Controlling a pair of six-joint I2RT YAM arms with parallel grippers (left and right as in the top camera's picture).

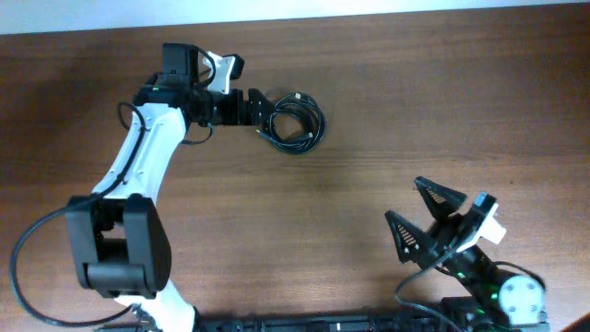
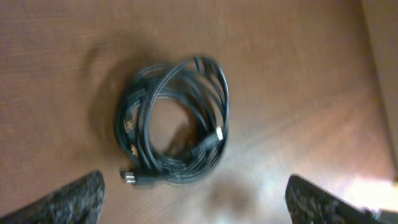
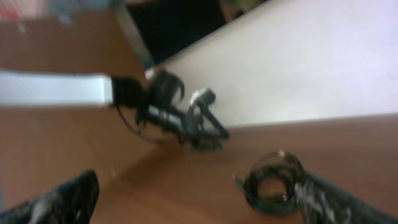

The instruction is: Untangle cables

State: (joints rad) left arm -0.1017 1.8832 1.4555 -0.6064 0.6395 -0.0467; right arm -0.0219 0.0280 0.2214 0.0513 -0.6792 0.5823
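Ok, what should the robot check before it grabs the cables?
1. Left claw open: ok, fingers wide apart.
2. Cables lined up between its fingers: ok, seen in the left wrist view.
3. Left claw touching the cables: no.
4. Cables untangled: not ok, they lie in one bundled coil.
5. Right claw open and away from the cables: ok.

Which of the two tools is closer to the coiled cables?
The left tool, on the white arm, open right beside the coil of cables; the right tool sits far off at the lower right, also open.
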